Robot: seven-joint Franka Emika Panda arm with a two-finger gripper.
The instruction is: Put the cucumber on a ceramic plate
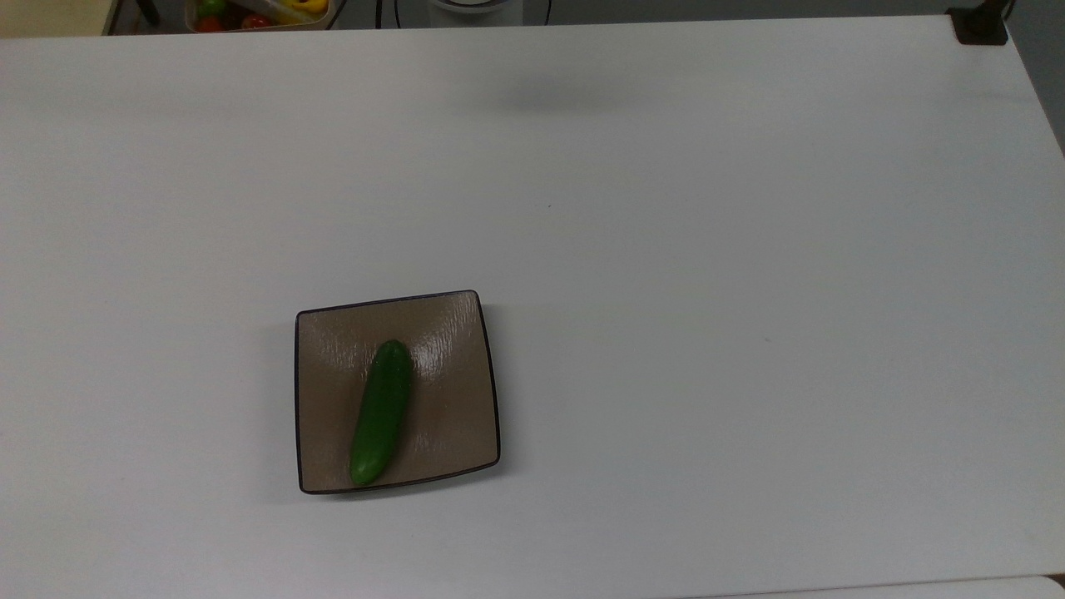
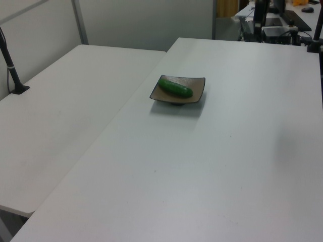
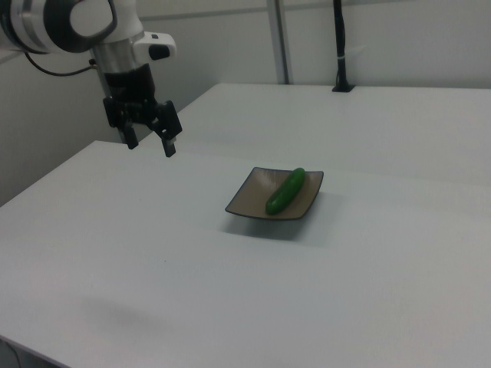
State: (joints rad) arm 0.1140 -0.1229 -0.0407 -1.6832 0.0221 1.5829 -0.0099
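The glossy green cucumber [image 1: 381, 412] lies flat on the square brown ceramic plate [image 1: 458, 358], running lengthwise across its middle. The left view shows the same cucumber [image 2: 175, 87] on the plate [image 2: 198, 85], and the right view shows the cucumber [image 3: 285, 190] resting on the plate [image 3: 249, 195] too. In the right view my gripper [image 3: 151, 146] hangs high above the table, well to the right view's left of the plate, open with nothing between its fingers.
The white table [image 1: 707, 291] spreads wide around the plate. A bin of colourful items [image 1: 258, 12] sits past the far edge at the top view's upper left. A black post [image 3: 340, 46] stands at the back in the right view, another black post [image 2: 10, 65] at the left view's left.
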